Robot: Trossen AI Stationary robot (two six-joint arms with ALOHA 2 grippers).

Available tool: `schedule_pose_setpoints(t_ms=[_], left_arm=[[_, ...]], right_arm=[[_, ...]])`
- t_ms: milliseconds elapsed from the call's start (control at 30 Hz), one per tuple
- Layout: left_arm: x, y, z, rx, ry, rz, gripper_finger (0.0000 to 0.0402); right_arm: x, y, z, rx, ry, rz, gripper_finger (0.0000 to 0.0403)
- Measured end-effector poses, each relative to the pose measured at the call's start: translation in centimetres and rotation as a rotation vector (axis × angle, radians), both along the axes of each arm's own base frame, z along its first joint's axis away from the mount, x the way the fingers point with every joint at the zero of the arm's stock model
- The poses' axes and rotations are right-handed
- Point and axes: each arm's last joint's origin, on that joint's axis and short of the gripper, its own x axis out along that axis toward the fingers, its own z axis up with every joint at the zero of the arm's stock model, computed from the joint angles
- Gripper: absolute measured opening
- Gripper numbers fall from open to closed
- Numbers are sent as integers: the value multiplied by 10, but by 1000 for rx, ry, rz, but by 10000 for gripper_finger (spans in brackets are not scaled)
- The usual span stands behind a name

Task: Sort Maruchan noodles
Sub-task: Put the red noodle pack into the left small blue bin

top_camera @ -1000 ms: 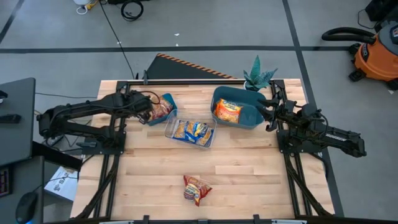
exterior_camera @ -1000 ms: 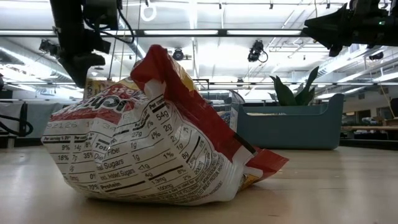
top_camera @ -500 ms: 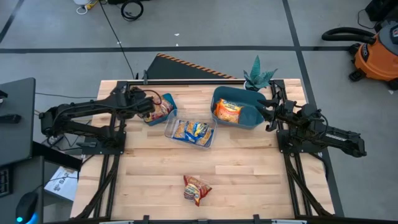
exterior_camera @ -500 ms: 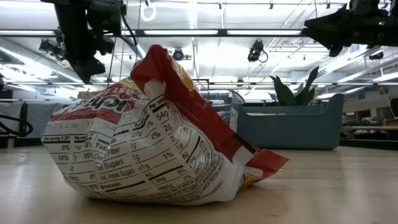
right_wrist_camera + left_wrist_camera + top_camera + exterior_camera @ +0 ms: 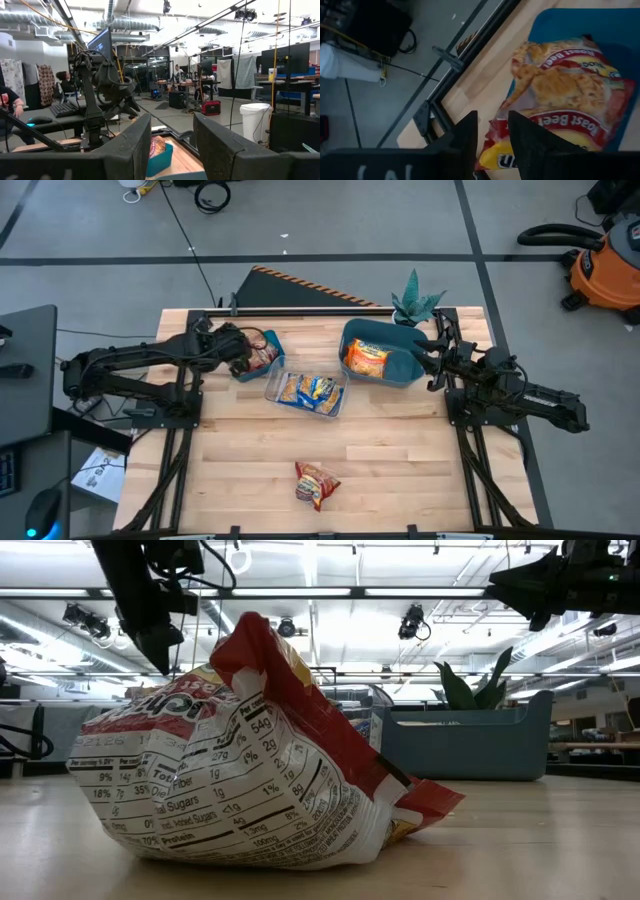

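The left gripper (image 5: pixel 243 358) hovers at the small teal plastic bin (image 5: pixel 272 341) on the table's far left, fingers narrowly parted and empty above a red-and-yellow shiny ramen packet (image 5: pixel 570 105) lying inside. The right gripper (image 5: pixel 422 356) waits, fingers apart, beside the large teal plastic bin (image 5: pixel 400 370) holding an orange packet (image 5: pixel 366 358). Blue-and-yellow packets (image 5: pixel 310 389) fill the clear plastic tray (image 5: pixel 336 406) between the bins. One crumpled red packet (image 5: pixel 316 483) lies alone near the wooden table's (image 5: pixel 400 470) front edge.
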Motion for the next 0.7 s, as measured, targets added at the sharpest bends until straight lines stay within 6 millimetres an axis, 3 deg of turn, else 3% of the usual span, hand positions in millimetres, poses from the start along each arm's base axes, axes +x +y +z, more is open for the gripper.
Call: schedule_pose_setpoints(t_ms=[300, 533, 700], left_arm=[[10, 20, -8, -30, -69, 97, 116], [24, 44, -38, -89, 39, 187, 116], [38, 58, -60, -158, 72, 157, 116]], right_arm=[[0, 0, 0, 7, -3, 10, 153], [0, 0, 0, 8, 0, 13, 153], [0, 0, 0, 7, 0, 13, 153]])
